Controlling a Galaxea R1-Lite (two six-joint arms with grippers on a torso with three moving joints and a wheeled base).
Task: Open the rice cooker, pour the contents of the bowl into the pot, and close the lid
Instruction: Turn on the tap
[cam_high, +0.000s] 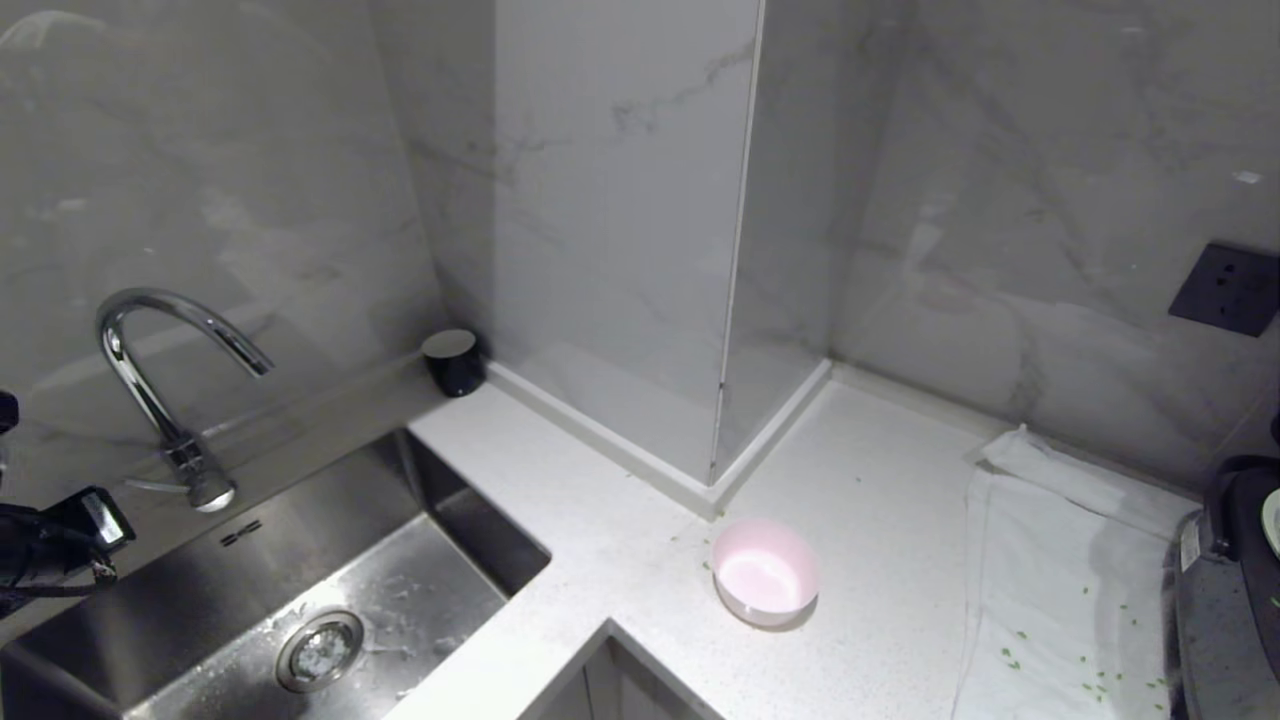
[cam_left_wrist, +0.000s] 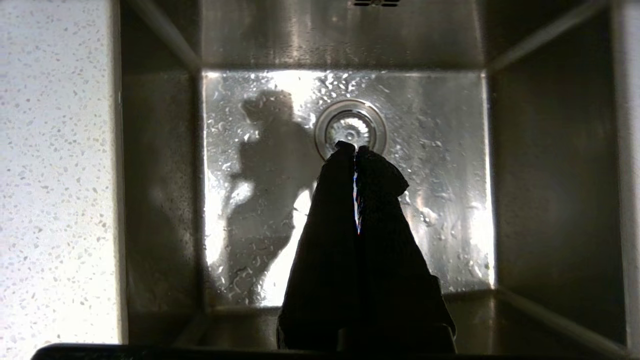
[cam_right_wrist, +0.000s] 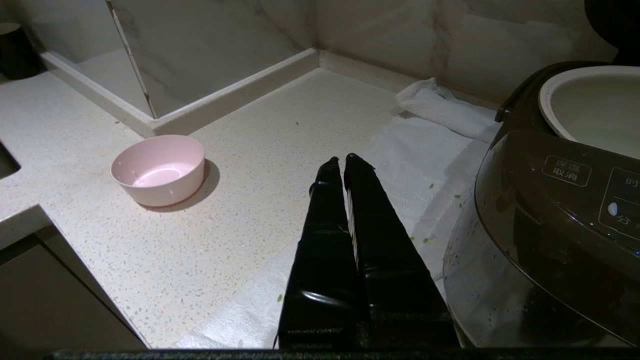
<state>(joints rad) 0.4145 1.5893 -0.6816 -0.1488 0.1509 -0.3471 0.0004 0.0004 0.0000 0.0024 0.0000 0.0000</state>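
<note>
The pale pink bowl (cam_high: 765, 572) (cam_right_wrist: 159, 170) stands upright on the white counter, and its inside looks bare. The dark rice cooker (cam_high: 1235, 600) (cam_right_wrist: 550, 225) sits at the right edge on a white cloth (cam_high: 1060, 600). Its pale pot (cam_right_wrist: 595, 107) is uncovered, and a dark edge of the raised lid (cam_right_wrist: 612, 22) shows behind it. Small green bits lie loose on the cloth. My right gripper (cam_right_wrist: 341, 159) is shut and empty, held high above the counter and pointing nearly level. My left gripper (cam_left_wrist: 355, 147) is shut and empty, pointing down into the sink; that arm (cam_high: 60, 540) shows at the far left.
A steel sink (cam_high: 470, 540) with a drain (cam_left_wrist: 350, 130) and a curved faucet (cam_high: 150, 380) fills the left. A black cup (cam_high: 453, 362) stands by the wall corner. A tiled column juts out behind the bowl. A dark socket (cam_high: 1228, 288) is on the right wall.
</note>
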